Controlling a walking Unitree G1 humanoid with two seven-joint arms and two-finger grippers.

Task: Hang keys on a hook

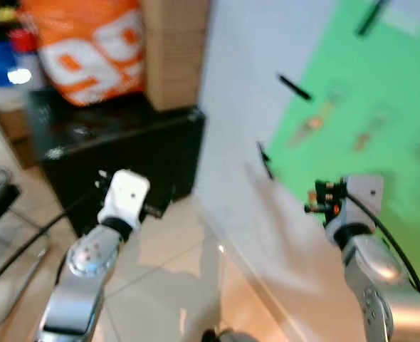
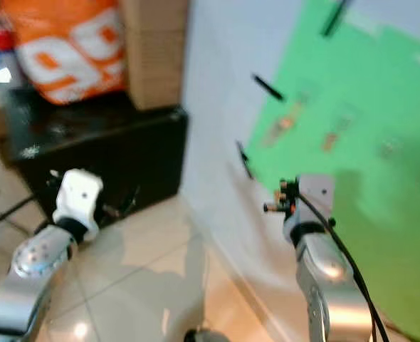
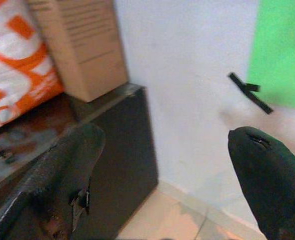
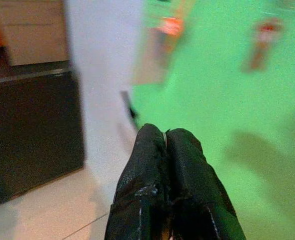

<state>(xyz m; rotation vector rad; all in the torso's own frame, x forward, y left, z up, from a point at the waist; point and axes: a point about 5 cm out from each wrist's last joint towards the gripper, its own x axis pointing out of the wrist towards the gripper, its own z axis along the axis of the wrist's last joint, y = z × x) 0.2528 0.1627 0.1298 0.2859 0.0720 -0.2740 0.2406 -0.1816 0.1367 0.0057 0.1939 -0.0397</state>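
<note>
Everything's motion-blurred here, so take this loosely. The right tool (image 4: 166, 145) has its two black fingers pressed tight together, aimed at the green sheet (image 1: 366, 92) on the white wall (image 1: 238, 85) at the right of the frame. There's a thin pale sliver pinched between the tips, maybe a key ring, but I honestly can't tell if the keys are in there.

If they are, my guess: light, hard metal, slippery, and they'll swing, so gripping the ring itself and leaving the loop free is the way to go.

Strips of black tape hold the sheet's edge to the wall, above the right tool. The left tool (image 3: 167, 165) has its fingers spread wide apart and empty, near the black cabinet (image 1: 117, 164) at left.
</note>
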